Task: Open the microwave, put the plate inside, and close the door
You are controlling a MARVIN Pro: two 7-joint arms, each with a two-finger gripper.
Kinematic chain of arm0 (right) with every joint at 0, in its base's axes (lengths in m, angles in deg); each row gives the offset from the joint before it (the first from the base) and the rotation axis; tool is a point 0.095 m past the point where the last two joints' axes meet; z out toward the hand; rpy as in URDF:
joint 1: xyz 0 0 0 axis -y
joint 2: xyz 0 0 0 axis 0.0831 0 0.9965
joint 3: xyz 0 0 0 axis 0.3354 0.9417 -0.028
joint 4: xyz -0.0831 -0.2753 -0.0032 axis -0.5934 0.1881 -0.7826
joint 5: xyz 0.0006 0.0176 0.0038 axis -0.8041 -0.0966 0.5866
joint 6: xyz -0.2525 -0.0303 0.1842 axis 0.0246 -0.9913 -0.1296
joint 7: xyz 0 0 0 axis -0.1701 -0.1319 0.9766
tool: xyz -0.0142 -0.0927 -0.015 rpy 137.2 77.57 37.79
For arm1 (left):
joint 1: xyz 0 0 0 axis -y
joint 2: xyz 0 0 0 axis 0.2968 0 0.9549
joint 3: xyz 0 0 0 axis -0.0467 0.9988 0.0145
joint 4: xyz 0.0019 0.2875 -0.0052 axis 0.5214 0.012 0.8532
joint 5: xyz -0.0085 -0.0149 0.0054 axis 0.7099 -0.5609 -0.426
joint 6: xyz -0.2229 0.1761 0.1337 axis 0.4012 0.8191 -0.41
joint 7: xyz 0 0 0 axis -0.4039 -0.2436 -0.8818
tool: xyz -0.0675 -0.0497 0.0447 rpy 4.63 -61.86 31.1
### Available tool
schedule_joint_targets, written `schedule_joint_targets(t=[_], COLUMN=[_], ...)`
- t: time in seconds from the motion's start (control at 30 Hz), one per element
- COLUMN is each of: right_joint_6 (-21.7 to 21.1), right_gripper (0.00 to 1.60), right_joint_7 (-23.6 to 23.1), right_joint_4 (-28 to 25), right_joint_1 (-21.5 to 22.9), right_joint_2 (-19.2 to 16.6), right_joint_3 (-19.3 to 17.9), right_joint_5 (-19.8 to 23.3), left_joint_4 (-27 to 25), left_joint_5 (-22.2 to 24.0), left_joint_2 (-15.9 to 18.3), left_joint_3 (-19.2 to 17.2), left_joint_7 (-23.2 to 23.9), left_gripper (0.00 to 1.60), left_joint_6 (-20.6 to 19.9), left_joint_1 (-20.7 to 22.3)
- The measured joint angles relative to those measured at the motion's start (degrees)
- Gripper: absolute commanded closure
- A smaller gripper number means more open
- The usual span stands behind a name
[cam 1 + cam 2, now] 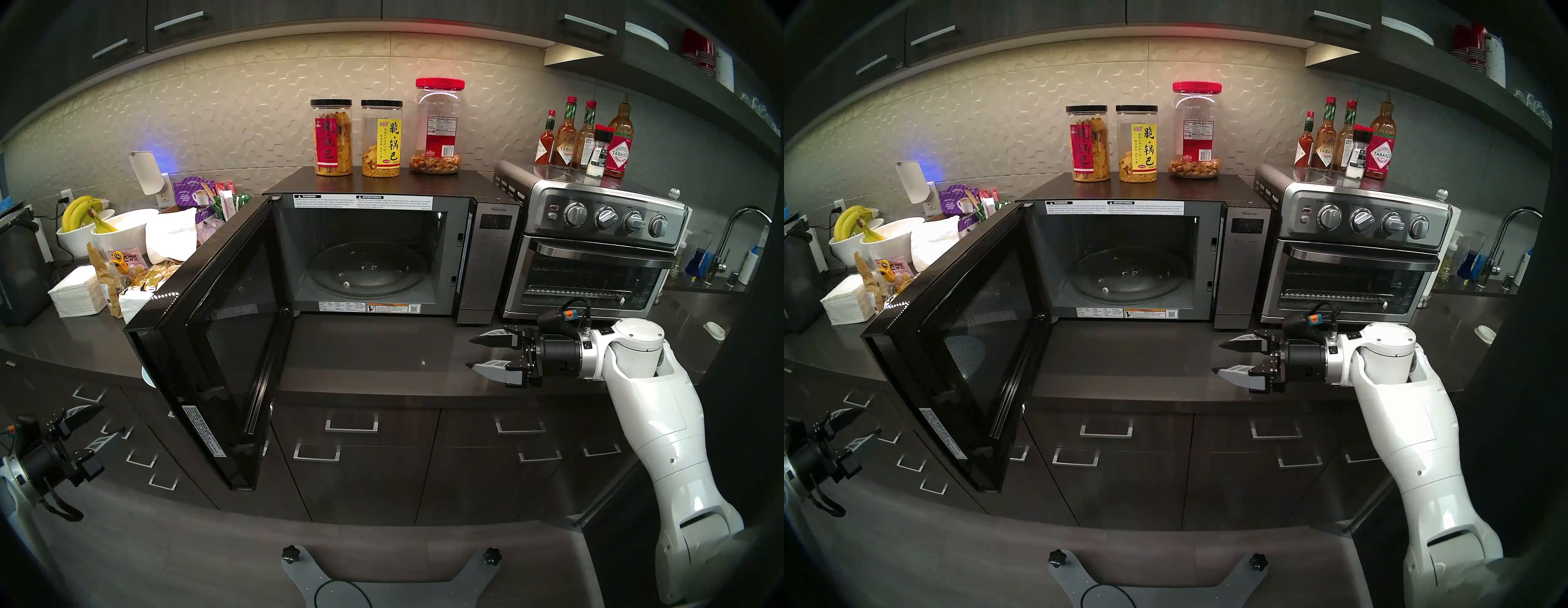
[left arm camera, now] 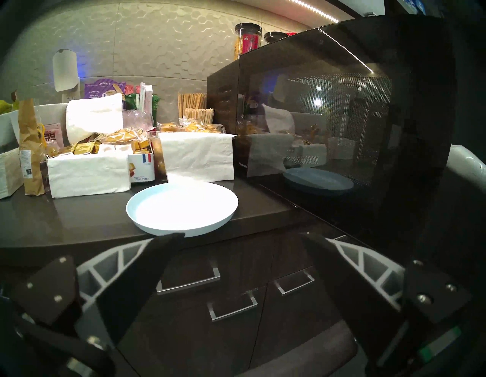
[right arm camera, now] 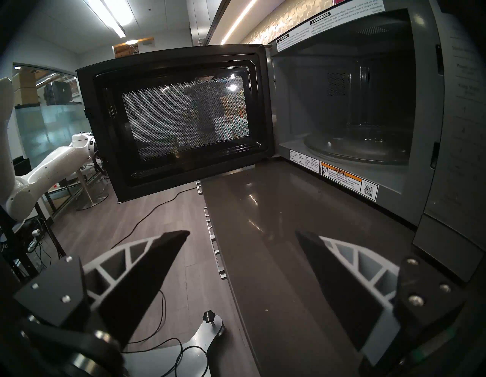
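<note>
The black microwave (image 1: pixel 491 259) stands on the counter with its door (image 1: pixel 212 339) swung wide out to the left, past the counter's edge. Its cavity holds only the glass turntable (image 1: pixel 367 271). The pale blue-white plate (image 2: pixel 181 208) lies at the counter's front edge, left of the door (image 2: pixel 315 126); the head view shows only a sliver of the plate (image 1: pixel 146 378) behind the door. My left gripper (image 1: pixel 108 422) hangs open and empty below the counter, in front of the drawers, its fingers pointing roughly level toward the plate. My right gripper (image 1: pixel 469 352) hovers open and empty over the counter, right of the microwave's opening.
A steel toaster oven (image 1: pixel 594 254) with sauce bottles on top stands right of the microwave. Three snack jars (image 1: pixel 382 136) sit on the microwave. Napkin stacks (image 2: pixel 89 173), snack packets and white bowls with bananas (image 1: pixel 85 229) crowd the counter left of the plate. Drawer handles (image 2: pixel 189 281) line the cabinet front.
</note>
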Motion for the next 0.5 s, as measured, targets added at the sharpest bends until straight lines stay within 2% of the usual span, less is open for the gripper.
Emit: schedule_joint_targets(t=[0.5], right_joint_6=[-0.08], right_gripper=[0.00], right_joint_7=[-0.23], right_joint_4=[0.00], right_joint_1=[0.00], right_joint_2=[0.20], right_joint_3=[-0.20], right_joint_5=[-0.27], left_joint_4=[7.05], left_joint_5=[0.25], left_joint_2=[4.70], left_joint_3=[2.30], left_joint_7=[0.00], left_gripper=[0.00], left_joint_6=[2.43], left_joint_1=[1.76])
